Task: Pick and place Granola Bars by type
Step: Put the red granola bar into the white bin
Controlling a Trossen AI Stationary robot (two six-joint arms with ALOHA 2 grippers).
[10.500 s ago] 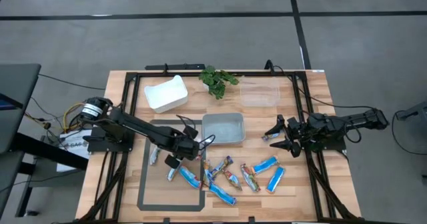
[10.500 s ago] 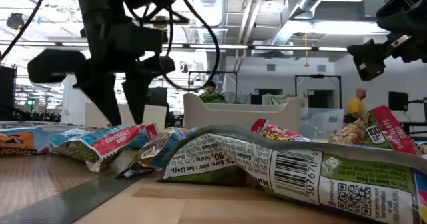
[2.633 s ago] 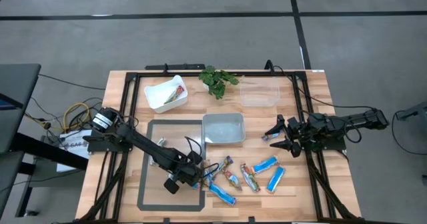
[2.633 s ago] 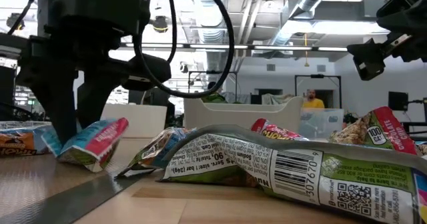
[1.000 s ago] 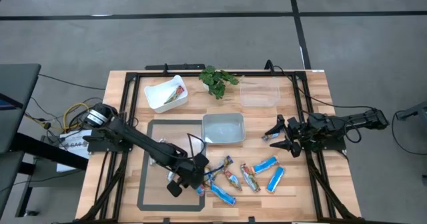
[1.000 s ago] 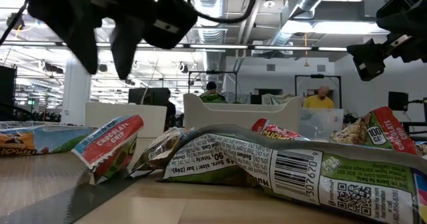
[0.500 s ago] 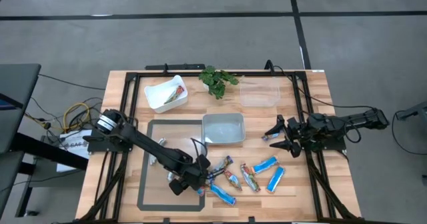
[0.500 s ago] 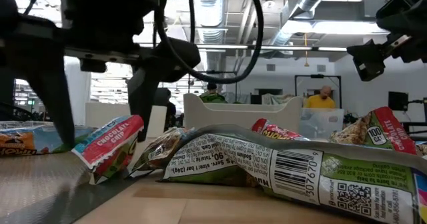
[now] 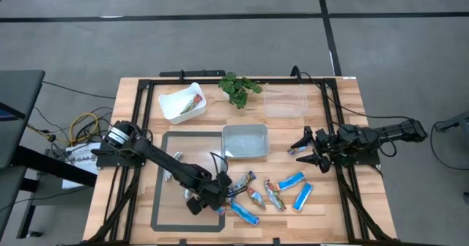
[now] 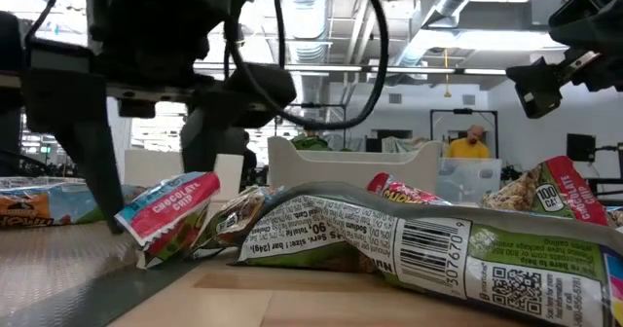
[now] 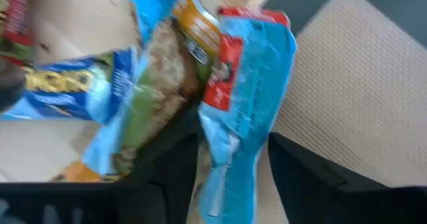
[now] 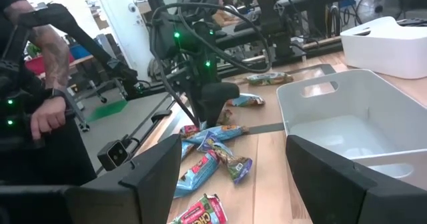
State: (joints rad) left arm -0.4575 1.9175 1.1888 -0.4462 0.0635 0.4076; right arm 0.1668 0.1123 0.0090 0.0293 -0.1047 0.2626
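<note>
While your left claw straddles a blue bar, the white bin holds one bar; the grey bin and clear bin hold none; right claw gapes.

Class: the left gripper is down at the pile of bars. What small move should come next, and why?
Probably close the left gripper on the blue-wrapped bar: the wrist view shows that bar lying between its two fingers, not yet clamped, at the pile's edge. The right gripper waits, open, beside the grey bin.
</note>
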